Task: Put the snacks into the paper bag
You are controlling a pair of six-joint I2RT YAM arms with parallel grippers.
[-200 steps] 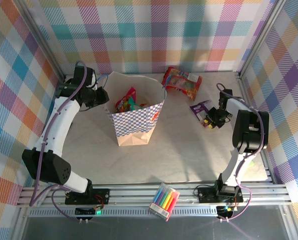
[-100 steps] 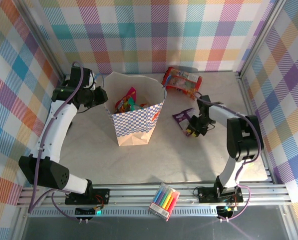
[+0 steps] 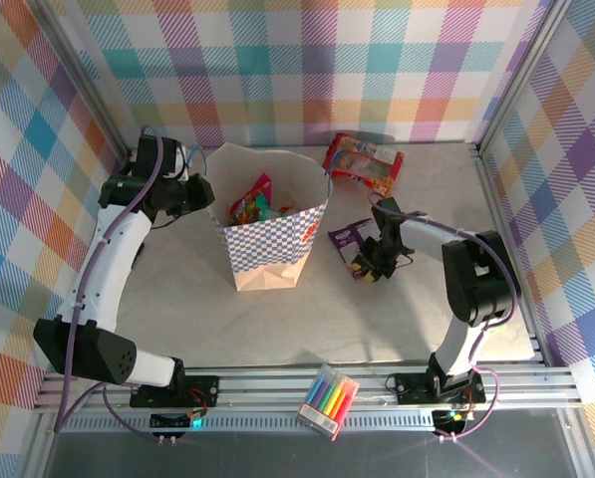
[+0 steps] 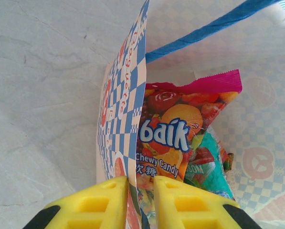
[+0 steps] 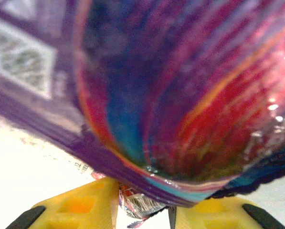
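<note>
In the bag (image 3: pixel 272 242), several packets (image 3: pixel 253 204) stowed; outside, purple packet (image 3: pixel 349 235) between right pincer (image 3: pixel 365 267) fingers, grip uncertain; red packet (image 3: pixel 364 162) on desk (image 3: pixel 377 324); left pincer (image 4: pixel 141 181) part open around bag rim.

Paper bag (image 3: pixel 277 244): matt tan kraft paper with a printed check band and a matt blue cord handle (image 4: pixel 214 28); the candy packet (image 4: pixel 180 138) inside it is glossy printed film. Purple packet (image 3: pixel 349 233) just right of the bag and red packet (image 3: pixel 363 162) behind-right of it are shiny, crinkled foil with glare spots. Table (image 3: pixel 377 329) under the bag looks smooth, matt and pale, stone-like; left gripper (image 4: pixel 141 188) fingers (image 4: pixel 104 202) are matt yellow plastic.
</note>
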